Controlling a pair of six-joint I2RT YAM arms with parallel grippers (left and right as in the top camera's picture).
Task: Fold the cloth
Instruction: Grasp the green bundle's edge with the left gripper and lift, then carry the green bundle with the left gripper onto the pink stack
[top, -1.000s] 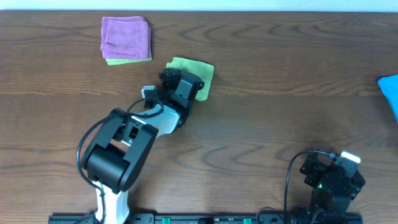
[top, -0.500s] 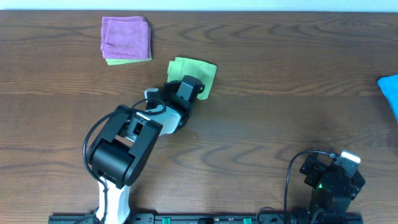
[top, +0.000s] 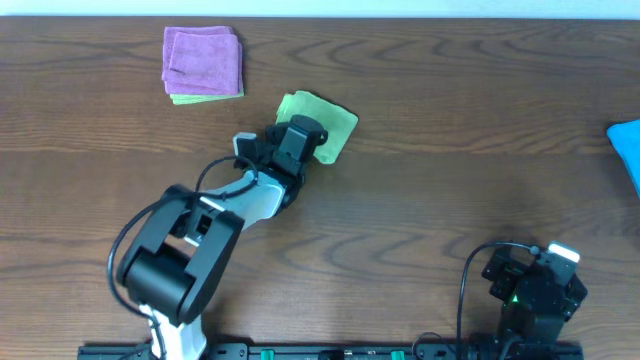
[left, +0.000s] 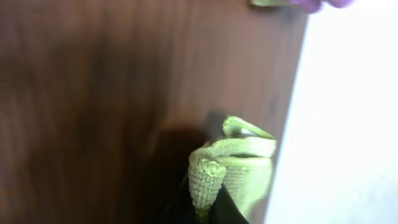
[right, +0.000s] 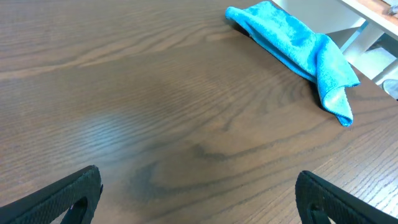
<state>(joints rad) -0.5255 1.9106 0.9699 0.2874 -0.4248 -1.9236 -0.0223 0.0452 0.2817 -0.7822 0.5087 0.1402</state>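
The green cloth (top: 332, 114) lies folded small on the dark wooden table, a little left of centre at the back. My left gripper (top: 314, 148) sits at its near edge and is shut on a bunched fold of it. In the left wrist view that pinched fold of green cloth (left: 231, 163) rises from between the dark jaws of the left gripper (left: 205, 213). My right gripper (right: 199, 194) stands open over bare wood near the front right of the table, with nothing between its fingers (right: 59, 194).
A folded purple cloth (top: 202, 60) lies on a green one at the back left. A crumpled blue cloth (top: 628, 148) lies at the right edge, also blue cloth (right: 298, 45) in the right wrist view. The table's far edge runs just behind the cloths.
My left gripper has shut on the green cloth's near edge. The cloth has shifted a little to the right and turned slightly. The right arm has not moved.
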